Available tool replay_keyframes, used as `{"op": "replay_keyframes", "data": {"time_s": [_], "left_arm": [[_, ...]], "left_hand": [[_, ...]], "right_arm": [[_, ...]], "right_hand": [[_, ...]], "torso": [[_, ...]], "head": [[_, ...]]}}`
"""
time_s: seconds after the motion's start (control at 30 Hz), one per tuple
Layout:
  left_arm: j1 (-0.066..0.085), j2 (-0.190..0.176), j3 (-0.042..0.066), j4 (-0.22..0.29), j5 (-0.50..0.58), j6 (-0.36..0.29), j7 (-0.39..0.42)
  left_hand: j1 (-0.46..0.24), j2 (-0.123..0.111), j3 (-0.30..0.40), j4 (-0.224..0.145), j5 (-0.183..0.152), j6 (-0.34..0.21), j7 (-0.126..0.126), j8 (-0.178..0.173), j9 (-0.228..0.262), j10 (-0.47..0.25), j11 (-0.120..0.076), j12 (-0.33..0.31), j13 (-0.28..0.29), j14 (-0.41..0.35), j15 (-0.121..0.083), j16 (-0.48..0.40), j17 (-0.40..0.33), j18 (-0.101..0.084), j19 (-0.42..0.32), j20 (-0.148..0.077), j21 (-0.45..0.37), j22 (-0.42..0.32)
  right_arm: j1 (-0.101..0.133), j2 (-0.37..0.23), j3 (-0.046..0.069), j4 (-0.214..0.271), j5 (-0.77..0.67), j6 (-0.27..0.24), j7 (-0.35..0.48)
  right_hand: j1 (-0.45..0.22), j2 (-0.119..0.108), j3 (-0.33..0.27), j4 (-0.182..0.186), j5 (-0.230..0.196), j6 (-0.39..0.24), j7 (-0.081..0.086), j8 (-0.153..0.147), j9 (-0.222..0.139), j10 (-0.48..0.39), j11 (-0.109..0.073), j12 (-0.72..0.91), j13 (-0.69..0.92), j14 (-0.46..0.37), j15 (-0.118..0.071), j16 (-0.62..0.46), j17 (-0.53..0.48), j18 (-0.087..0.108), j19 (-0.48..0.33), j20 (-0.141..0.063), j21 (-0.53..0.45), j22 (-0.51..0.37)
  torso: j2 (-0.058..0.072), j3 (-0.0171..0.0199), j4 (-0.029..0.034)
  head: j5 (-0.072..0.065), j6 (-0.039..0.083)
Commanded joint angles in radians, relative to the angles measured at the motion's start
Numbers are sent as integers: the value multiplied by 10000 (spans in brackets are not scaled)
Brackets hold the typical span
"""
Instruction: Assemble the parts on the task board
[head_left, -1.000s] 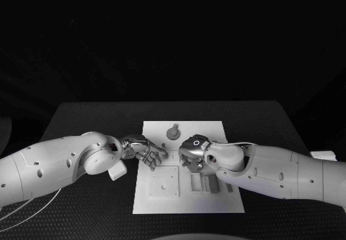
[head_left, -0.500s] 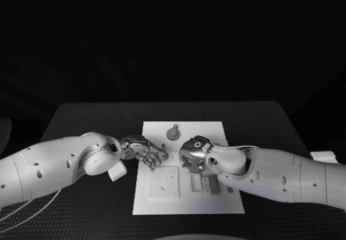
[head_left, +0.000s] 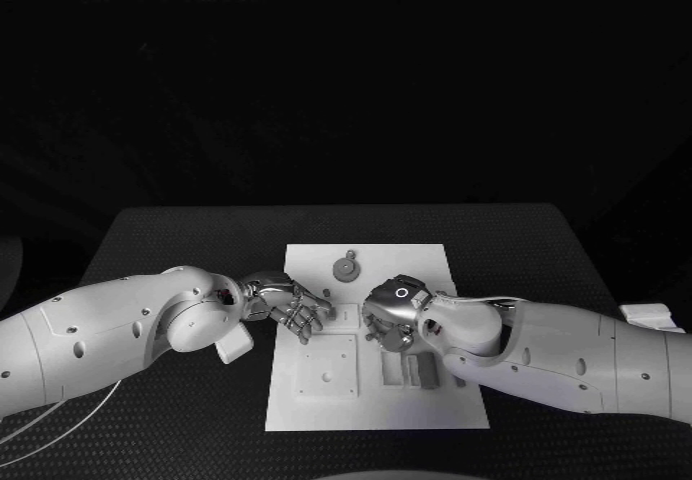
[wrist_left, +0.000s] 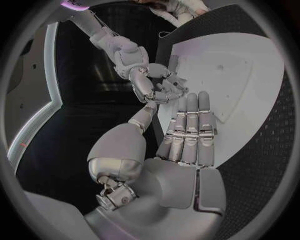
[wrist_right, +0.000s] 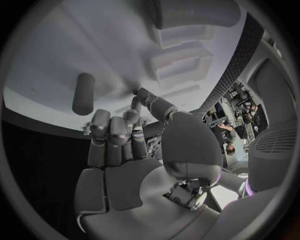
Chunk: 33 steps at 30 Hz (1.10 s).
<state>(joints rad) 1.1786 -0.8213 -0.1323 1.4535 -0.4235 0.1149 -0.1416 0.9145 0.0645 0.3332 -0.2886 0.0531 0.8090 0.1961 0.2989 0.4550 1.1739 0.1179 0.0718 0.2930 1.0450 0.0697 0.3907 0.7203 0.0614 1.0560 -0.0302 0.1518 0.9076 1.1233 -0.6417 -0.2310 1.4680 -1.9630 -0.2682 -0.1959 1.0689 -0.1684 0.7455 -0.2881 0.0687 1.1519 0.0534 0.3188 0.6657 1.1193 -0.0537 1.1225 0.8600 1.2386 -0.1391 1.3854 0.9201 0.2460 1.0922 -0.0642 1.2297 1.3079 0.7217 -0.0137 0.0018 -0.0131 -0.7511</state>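
Task board (head_left: 433, 410) carries grey parts (head_left: 408, 371) in recessed slots.

Left robot hand (wrist_left: 187, 135) — fingers straight over task board (wrist_left: 244, 65) — faces right robot hand (wrist_left: 153, 82).

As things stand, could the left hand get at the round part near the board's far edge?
Probably yes: the left hand sits open at the board's left edge, and bare board lies between it and the round part.

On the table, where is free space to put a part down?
Free: black table behind the board and right of it, and the board's near edge. Crowded: the board's middle, where left hand and right hand meet, beside the slots.
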Motion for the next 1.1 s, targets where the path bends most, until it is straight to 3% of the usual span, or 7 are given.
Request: {"op": "replay_keyframes", "data": {"time_s": [0.03, 0.17, 0.5, 0.77, 0.9, 1.0, 1.1], "left_arm": [[1, 17, 3, 15, -16, 14, 79], [1, 29, 3, 16, -20, 3, 50], [1, 57, 2, 31, -104, -146, -123], [1, 40, 2, 19, -104, -150, -131], [2, 45, 2, 29, -104, -153, -106], [2, 49, 2, 21, -104, -141, -104], [2, 56, 2, 22, -104, -133, -90]], "left_hand": [[90, 8, -46, 10, -18, 36, -22, 32, -13, 39, -34, 20, 14, 58, -12, -55, 16, 107, -30, 4, 13, -2], [87, 3, -49, 10, -19, 35, -22, 32, -14, 39, -35, 20, 14, 59, -12, -57, 18, 107, -29, 4, 12, -2], [-10, -62, -100, 45, -21, 6, -8, 16, -34, 39, -33, 17, 19, 69, -11, -83, 40, 107, -27, 4, 12, -8], [-63, -88, -118, 58, -21, -2, -4, 13, -41, 34, -32, 13, 20, 71, -12, -98, 50, 109, -27, 2, 9, -13], [-66, -92, -119, 58, -21, -1, -5, 14, -41, 34, -32, 13, 20, 72, -12, -99, 51, 109, -27, 1, 9, -13], [-65, -95, -119, 56, -21, 0, -5, 15, -41, 34, -33, 13, 20, 72, -13, -100, 52, 111, -28, 0, 9, -13], [-65, -99, -118, 54, -21, 1, -6, 16, -42, 34, -33, 13, 21, 72, -13, -101, 53, 111, -28, -1, 9, -14]], "right_arm": [[16, -54, 37, 88, 170, 10, -40], [23, -104, 142, 182, 254, -137, -49], [23, -189, 573, 383, 543, -177, -94], [109, -166, 571, 117, 1043, 331, 76], [130, -3, 533, -125, 1234, 647, 210], [129, 164, 430, -369, 1278, 815, 195], [126, 293, 303, -589, 1277, 839, 224]], "right_hand": [[-10, -77, 38, -16, -4, 9, 21, -36, -24, 22, 25, 52, 9, 32, 6, 50, 13, 158, 48, 15, 41, 182], [-10, -76, 42, -16, -4, 8, 22, -37, -23, 24, 25, 50, 8, 34, 4, 48, 14, 158, 51, 12, 42, 181], [1, -77, 55, -19, -4, 7, 25, -41, -18, 31, 26, 40, 6, 42, -5, 42, 17, 158, 60, 0, 44, 177], [-48, -100, 114, 34, -8, -163, 97, -156, -28, -165, 108, -126, -31, -97, 10, -137, -9, 158, -30, -24, -72, 129], [-252, -527, 136, 241, -2, -1412, 519, -854, -298, -757, 485, -368, -41, -554, 294, -467, -65, 158, -357, 85, -430, 6], [-469, -901, 93, 467, -3, -2228, 787, -1316, -530, -1113, 741, -483, -37, -824, 521, -585, -58, 154, -542, 184, -606, -51], [-441, -1094, 122, 778, -13, -2538, 987, -1488, -693, -1356, 934, -427, 46, -1035, 718, -569, 28, 158, -667, 304, -702, -65]], "torso": [[1, 0, 0], [2, 2, -2], [-1, 5, -5], [0, -5, -4], [-3, -11, -3], [3, -3, 6], [6, 6, 6]], "head": [[0, -1], [-3, -4], [-9, 8], [-2, 16], [0, 18], [5, 30], [-1, 29]]}}
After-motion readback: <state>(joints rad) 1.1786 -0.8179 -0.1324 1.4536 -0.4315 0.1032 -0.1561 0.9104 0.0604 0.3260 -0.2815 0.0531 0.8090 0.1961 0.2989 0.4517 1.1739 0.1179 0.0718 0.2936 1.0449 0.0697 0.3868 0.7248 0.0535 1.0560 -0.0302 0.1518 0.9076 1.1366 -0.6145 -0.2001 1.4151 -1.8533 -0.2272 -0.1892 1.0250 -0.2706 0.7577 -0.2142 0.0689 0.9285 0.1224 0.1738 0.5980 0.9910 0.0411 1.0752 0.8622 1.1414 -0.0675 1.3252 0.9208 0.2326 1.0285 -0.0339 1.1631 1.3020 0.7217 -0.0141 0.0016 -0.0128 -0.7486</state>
